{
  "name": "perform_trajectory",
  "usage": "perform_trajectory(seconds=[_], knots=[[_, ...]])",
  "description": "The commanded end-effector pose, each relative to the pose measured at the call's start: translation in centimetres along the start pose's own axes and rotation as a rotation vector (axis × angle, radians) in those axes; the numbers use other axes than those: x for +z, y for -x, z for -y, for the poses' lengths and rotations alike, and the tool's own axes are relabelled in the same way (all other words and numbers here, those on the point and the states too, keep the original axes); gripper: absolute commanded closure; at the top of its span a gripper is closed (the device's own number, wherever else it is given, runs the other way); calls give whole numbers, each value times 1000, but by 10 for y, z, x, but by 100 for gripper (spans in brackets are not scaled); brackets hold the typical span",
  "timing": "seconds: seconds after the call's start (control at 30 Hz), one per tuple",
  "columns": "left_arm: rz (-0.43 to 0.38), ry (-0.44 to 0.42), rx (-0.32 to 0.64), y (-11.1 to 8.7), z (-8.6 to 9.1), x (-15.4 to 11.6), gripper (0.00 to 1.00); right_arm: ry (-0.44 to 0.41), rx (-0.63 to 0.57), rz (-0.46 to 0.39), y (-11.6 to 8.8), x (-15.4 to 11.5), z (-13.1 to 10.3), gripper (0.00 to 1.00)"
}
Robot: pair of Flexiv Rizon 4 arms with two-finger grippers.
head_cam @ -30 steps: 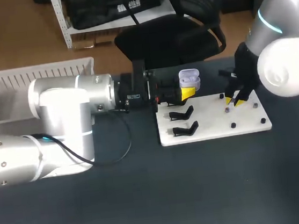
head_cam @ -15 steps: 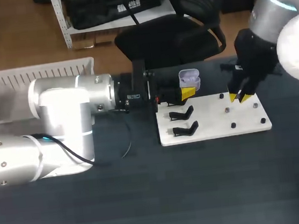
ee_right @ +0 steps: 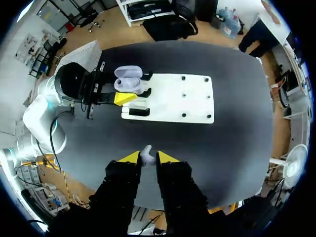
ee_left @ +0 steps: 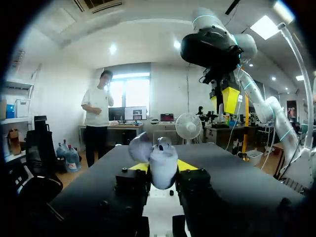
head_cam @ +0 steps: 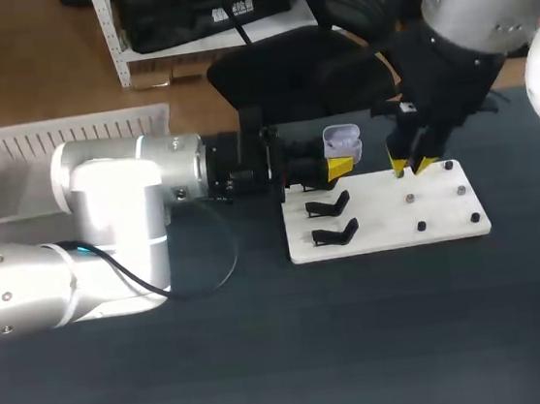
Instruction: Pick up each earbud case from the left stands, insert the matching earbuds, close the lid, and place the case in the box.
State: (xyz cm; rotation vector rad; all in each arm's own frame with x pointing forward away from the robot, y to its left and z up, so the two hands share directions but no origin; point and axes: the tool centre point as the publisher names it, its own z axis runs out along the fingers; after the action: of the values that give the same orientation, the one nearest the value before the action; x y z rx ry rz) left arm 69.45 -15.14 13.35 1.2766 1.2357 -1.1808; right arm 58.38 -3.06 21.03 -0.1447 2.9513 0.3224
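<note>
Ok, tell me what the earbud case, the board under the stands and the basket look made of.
Earbud case, held in the left claw: smooth pale lilac plastic, by its soft sheen and rounded moulded shell. Board: flat white sheet, matte, likely plastic or painted panel. Basket: white plastic, by its thin slatted walls.

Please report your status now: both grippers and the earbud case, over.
Left gripper shut on open earbud case. Right gripper shut on earbud, high above table. Path between looks clear.
</note>
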Motion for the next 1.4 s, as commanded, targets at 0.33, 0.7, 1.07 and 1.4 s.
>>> perform_trajectory(seconds=[0.33, 0.7, 1.07, 1.4], knots=[[3, 7, 3, -1, 1, 1, 100, -25, -96, 36, 49, 11, -35, 100], [3, 7, 3, -1, 1, 1, 100, 3, -152, 31, 72, 23, -51, 100], [3, 7, 3, -1, 1, 1, 100, -11, -171, 16, 82, 34, -53, 100], [3, 7, 3, -1, 1, 1, 100, -30, -180, 9, 84, 40, -52, 100]])
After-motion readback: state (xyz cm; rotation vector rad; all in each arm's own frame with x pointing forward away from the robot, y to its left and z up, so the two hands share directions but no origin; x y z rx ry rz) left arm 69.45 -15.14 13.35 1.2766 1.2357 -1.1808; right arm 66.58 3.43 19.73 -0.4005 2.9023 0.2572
